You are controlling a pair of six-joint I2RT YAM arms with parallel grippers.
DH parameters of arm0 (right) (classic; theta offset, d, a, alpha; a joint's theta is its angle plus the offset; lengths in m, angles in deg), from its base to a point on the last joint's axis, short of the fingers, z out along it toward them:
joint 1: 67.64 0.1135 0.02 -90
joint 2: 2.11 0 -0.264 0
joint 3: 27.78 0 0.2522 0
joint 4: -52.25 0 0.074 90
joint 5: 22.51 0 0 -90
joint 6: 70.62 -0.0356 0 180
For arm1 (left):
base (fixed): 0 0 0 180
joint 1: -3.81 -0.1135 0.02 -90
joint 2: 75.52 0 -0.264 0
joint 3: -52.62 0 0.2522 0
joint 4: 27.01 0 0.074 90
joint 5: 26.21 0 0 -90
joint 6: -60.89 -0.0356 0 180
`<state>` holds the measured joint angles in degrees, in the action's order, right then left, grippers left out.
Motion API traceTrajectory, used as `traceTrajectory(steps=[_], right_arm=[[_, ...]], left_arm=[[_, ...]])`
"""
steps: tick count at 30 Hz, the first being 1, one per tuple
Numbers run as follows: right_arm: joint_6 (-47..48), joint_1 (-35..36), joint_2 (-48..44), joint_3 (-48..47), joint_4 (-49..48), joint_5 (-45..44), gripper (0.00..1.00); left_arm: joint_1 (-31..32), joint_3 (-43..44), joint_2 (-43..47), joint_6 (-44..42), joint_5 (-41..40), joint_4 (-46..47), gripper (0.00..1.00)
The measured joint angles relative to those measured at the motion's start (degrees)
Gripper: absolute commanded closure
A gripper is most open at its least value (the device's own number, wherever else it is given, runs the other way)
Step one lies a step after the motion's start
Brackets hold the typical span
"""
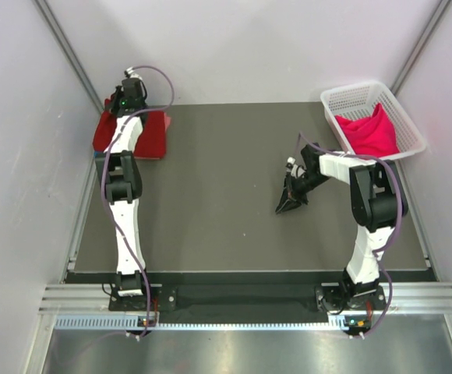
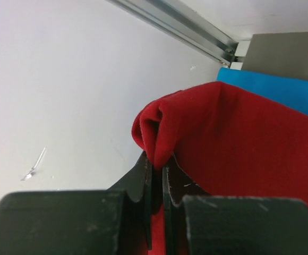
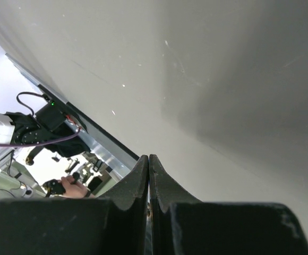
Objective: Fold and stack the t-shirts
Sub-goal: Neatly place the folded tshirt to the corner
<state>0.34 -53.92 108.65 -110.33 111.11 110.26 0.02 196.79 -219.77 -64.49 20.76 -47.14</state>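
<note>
Looking first at the dark red t-shirt (image 1: 144, 136), we find it as a compact, roughly rectangular pad at the far left corner of the worktop (image 1: 226, 179), close against the side wall. In the left wrist view a strip of bright blue t-shirt (image 2: 281, 87) shows past its far edge. We judge that the blue one lies folded beneath it, so a stack is begun. The left tool (image 2: 156, 166) pinches a rolled fold at the red cloth's edge, its jaws drawn nearly together on the fabric. Well apart, at the far right corner, a hot pink t-shirt (image 1: 370, 132) lies crumpled in the white lattice basket (image 1: 343, 100), not yet folded. The right tool (image 1: 290, 204) is poised right of the worktop's middle, between the two places, its fingers pressed together on nothing. We see a salmon pink edge at the right of the red pad, so a salmon pink shirt seems to lie in the stack. We estimate the task past its midpoint: three shirts seem stacked, the red one awaits release or a last tidying, and the basket's shirt is yet to be fetched, folded and added.
</note>
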Motion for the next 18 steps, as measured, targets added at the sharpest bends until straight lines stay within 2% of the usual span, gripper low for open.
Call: traceTrajectory(steps=[18], right_arm=[[0.2, 0.0, 0.52, 0.0, 0.61, -0.72, 0.99]], left_arm=[[-1.6, 2.82, -5.33, 4.72, 4.09, 3.1, 1.0]])
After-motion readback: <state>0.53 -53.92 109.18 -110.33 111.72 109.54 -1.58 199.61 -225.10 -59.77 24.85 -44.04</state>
